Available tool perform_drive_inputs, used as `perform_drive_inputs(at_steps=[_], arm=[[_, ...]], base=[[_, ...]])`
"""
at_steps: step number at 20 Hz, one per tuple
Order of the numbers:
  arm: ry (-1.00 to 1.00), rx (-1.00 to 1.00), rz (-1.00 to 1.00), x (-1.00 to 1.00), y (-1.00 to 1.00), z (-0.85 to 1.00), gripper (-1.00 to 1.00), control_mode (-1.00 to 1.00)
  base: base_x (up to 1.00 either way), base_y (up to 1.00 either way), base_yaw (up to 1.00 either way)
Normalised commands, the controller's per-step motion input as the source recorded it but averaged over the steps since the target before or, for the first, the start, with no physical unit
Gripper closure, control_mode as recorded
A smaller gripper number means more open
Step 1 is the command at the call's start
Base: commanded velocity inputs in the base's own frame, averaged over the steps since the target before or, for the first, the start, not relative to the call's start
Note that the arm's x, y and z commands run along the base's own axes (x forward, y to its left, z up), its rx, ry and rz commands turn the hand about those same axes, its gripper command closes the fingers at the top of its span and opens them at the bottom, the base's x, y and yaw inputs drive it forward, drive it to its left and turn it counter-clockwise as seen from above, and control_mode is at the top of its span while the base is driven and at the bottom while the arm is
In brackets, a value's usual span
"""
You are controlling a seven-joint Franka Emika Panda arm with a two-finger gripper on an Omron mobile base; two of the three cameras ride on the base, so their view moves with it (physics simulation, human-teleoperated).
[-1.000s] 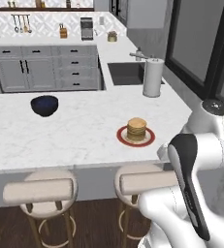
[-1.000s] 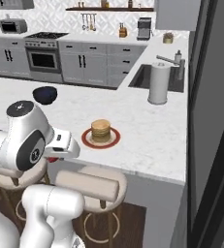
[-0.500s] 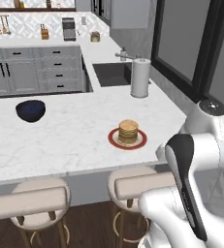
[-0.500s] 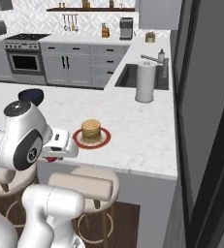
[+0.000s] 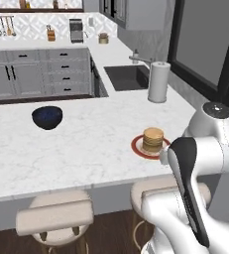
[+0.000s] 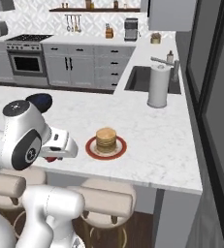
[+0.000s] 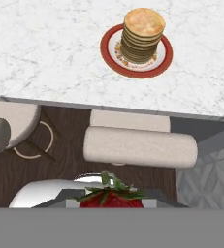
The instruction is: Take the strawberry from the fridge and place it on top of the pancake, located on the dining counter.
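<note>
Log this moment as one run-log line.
tool: shut on strawberry | pancake: on plate, bare | dining counter: ahead | phase: carrying

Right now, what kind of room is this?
A rendered home kitchen, most likely: a white marble-veined dining counter with beige padded stools, a dark sink beside a white paper towel roll, and a steel oven range among grey cabinets.

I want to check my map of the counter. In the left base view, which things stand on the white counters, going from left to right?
Dark blue bowl → pancake on its red-rimmed plate → paper towel roll, farther back beside the sink.
</note>
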Motion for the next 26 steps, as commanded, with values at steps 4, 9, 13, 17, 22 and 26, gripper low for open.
perform_drive_inputs(at_steps=[4,9,13,17,22,26], arm=[[0.00,0.00,0.00,0.00,0.00,0.00,1.00,1.00],[0.00,0.00,0.00,0.00,0.00,0.00,1.00,1.00],[0.00,0.00,0.00,0.00,0.00,0.00,1.00,1.00],[0.00,0.00,0.00,0.00,0.00,0.00,1.00,1.00],[0.00,0.00,0.00,0.87,0.00,0.08,1.00,-1.00],[0.01,0.00,0.00,1.00,0.00,0.14,1.00,-1.00]], base=[[0.73,-0.31,0.01],[0.44,-0.11,0.00],[0.28,0.00,0.00],[0.24,0.00,0.00],[0.00,0.00,0.00],[0.00,0.00,0.00]])
